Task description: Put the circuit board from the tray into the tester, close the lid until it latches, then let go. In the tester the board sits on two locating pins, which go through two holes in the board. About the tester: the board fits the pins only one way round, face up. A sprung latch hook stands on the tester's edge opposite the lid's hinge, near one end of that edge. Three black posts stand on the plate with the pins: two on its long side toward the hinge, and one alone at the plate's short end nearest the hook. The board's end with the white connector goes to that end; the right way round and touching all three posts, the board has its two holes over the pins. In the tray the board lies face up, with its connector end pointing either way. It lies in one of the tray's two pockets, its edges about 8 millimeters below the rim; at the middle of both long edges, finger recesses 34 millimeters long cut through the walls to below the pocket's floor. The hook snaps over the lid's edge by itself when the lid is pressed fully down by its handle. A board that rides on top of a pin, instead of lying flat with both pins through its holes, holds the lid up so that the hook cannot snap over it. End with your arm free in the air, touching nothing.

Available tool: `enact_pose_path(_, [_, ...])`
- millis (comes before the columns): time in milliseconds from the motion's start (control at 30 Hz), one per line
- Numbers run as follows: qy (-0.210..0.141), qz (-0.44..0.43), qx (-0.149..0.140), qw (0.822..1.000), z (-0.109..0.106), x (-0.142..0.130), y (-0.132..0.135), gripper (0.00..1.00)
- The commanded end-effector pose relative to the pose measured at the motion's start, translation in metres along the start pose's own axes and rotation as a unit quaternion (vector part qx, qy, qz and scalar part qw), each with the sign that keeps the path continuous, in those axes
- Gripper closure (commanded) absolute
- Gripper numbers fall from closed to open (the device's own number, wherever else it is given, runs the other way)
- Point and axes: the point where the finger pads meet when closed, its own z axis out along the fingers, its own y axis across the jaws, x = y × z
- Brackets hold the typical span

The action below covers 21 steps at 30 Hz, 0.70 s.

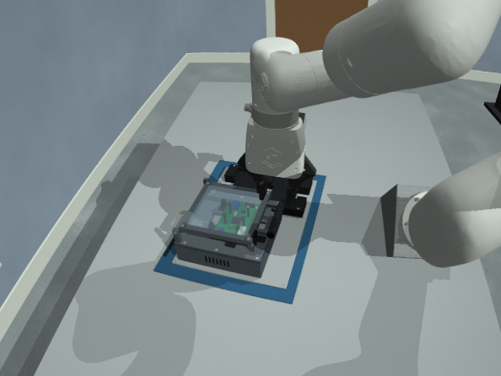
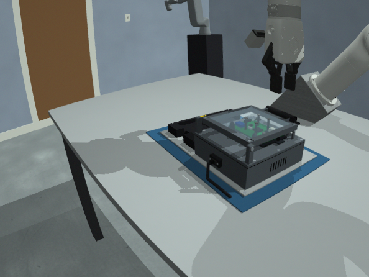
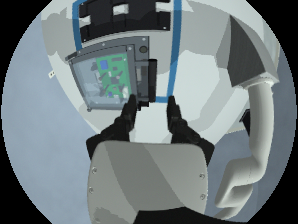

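Observation:
The dark tester point(image 1: 219, 244) stands on a blue mat, with its clear lid point(image 1: 223, 206) lying down over the green circuit board point(image 1: 234, 217). The board shows through the lid in the exterior view point(image 2: 250, 125) and the wrist view point(image 3: 109, 76). The lid's black handle point(image 1: 274, 219) lies along the tester's right side. My gripper point(image 2: 282, 87) is open and empty, hanging well above the handle side of the tester point(image 2: 248, 149). In the wrist view my fingers hold nothing. I cannot tell if the latch hook is over the lid's edge.
The black tray point(image 3: 123, 12) lies on the blue mat point(image 1: 291, 270) behind the tester, with both pockets empty. A black cable point(image 2: 217, 180) runs from the tester's side onto the mat. The arm's wedge base point(image 2: 298, 102) stands close behind. A second arm on a black pedestal point(image 2: 205, 54) stands beyond the table.

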Motion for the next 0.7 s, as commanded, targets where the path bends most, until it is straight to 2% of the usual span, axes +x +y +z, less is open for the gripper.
enact_pose_path(0, [0.001,0.0,0.002,1.0,-0.012,0.001,-0.001,0.49])
enact_pose_path(300, [0.001,0.0,0.002,1.0,-0.029,0.001,-0.001,0.49])
enact_pose_path(667, [0.001,0.0,0.002,1.0,-0.032,0.001,-0.001,0.49])
